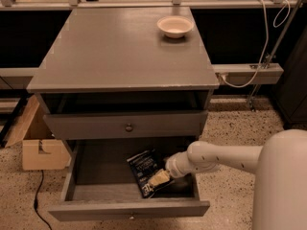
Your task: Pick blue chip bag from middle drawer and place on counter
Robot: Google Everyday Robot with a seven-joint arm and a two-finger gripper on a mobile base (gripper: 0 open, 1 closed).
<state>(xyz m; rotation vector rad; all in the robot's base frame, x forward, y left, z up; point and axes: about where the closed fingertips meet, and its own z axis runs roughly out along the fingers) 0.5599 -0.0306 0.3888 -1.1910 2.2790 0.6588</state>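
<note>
The blue chip bag [144, 166], dark navy with white lettering, lies flat on the floor of the open middle drawer [96, 174], right of centre. My gripper [159, 178] reaches into the drawer from the right on a pale arm and sits at the bag's lower right edge, touching or overlapping it. The counter [120, 47] is the broad grey top of the cabinet, above the drawer.
A small cream bowl [175, 26] stands on the counter's far right. A partly open drawer with a round knob [128, 127] sits just above the open drawer. A cardboard box [41, 147] stands on the floor to the left. My pale body [283, 186] fills the lower right.
</note>
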